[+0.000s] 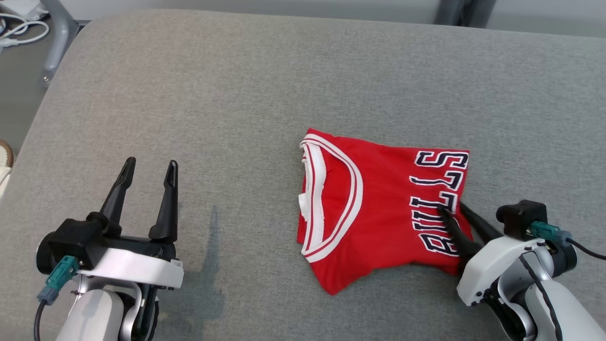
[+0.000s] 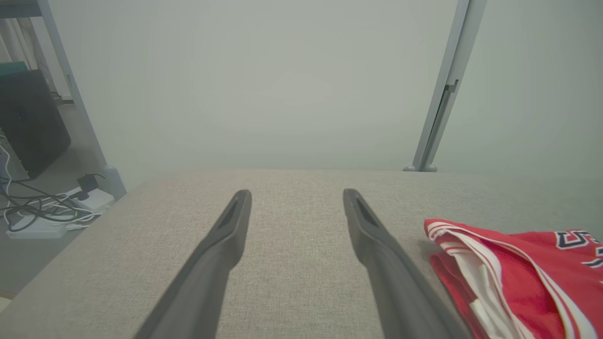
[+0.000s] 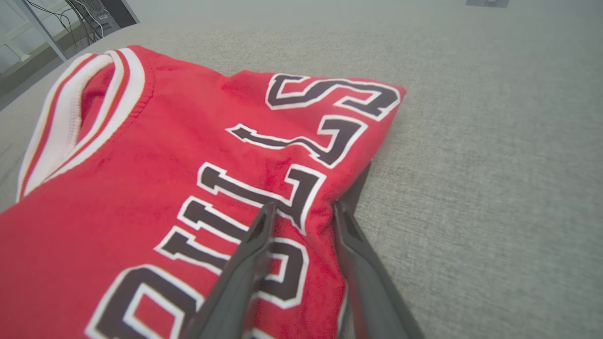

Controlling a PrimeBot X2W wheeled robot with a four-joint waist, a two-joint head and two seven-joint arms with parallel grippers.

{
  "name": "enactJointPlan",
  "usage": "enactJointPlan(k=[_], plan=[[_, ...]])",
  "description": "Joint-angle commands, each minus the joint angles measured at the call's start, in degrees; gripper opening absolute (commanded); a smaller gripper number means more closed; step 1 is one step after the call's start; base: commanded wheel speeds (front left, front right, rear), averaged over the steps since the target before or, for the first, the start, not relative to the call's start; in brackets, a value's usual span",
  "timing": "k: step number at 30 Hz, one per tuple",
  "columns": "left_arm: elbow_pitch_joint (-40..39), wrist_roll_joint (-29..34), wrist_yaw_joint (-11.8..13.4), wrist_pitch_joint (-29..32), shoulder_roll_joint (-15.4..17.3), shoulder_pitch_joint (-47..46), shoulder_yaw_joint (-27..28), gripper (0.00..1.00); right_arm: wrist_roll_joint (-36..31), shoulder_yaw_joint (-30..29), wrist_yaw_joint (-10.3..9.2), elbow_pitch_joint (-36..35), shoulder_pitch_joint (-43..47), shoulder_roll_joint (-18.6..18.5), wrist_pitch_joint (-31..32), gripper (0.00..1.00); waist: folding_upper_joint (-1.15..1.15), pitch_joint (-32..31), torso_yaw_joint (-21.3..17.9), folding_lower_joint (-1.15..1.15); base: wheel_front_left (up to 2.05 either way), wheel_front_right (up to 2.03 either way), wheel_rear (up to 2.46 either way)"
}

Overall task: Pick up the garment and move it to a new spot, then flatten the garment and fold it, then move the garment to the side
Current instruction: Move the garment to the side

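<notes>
The red jersey with white trim and dark "BULLS" lettering lies folded on the grey cushion, right of centre. My right gripper is at the jersey's right edge, closing on the fabric by the lettering. In the right wrist view one finger lies on top of the jersey and the other sits at its edge, with the cloth bunched in the right gripper. My left gripper stands open over bare cushion at the lower left, well apart from the jersey. The left wrist view shows the left gripper holding nothing, the jersey to its right.
The cushion's left edge drops to a floor with a metal frame leg and cables. A shoe tip shows at the far left. A grey post stands beyond the cushion's far edge.
</notes>
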Motion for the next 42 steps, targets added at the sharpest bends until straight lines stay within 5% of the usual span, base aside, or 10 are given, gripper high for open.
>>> enactJointPlan(k=[1,9,21,26,36,42], plan=[[0.13,-0.16,-0.23,-0.22,0.24,-0.88,0.16,1.0,0.52,0.16,0.0,0.2,-0.58,-0.46,0.15,0.0,0.0,-0.16,-0.4,0.0,0.0,0.0,0.0],[0.48,0.04,-0.35,-0.83,1.45,-0.92,1.2,1.0,-1.35,2.96,-0.01,-3.41,-1.45,-4.95,0.13,0.0,0.0,-0.25,-7.29,0.0,0.0,0.0,0.0],[-4.41,1.62,0.3,1.23,3.84,-2.51,0.93,1.0,-5.61,-0.84,-0.02,-15.25,-0.57,-14.78,1.42,0.0,0.0,3.53,-25.32,0.0,0.0,0.0,0.0],[-5.95,2.77,0.47,2.85,4.87,-4.28,-0.08,1.0,-5.78,-3.56,-0.01,-17.59,-3.62,-17.82,0.84,0.0,0.0,5.87,-30.02,0.0,0.0,0.0,0.0],[-6.33,3.9,-1.48,4.96,5.9,-9.67,-2.29,1.0,-2.55,-4.74,-0.01,-9.07,-15.91,-19.74,-5.73,0.0,0.0,10.44,-31.48,0.0,0.0,0.0,0.0],[-6.33,4.62,-2.42,5.58,5.76,-12.19,-4.35,1.0,0.43,-6.53,-0.01,6.3,-23.67,-23.24,-11.69,0.0,0.0,13.98,-29.24,0.0,0.0,0.0,0.0]])
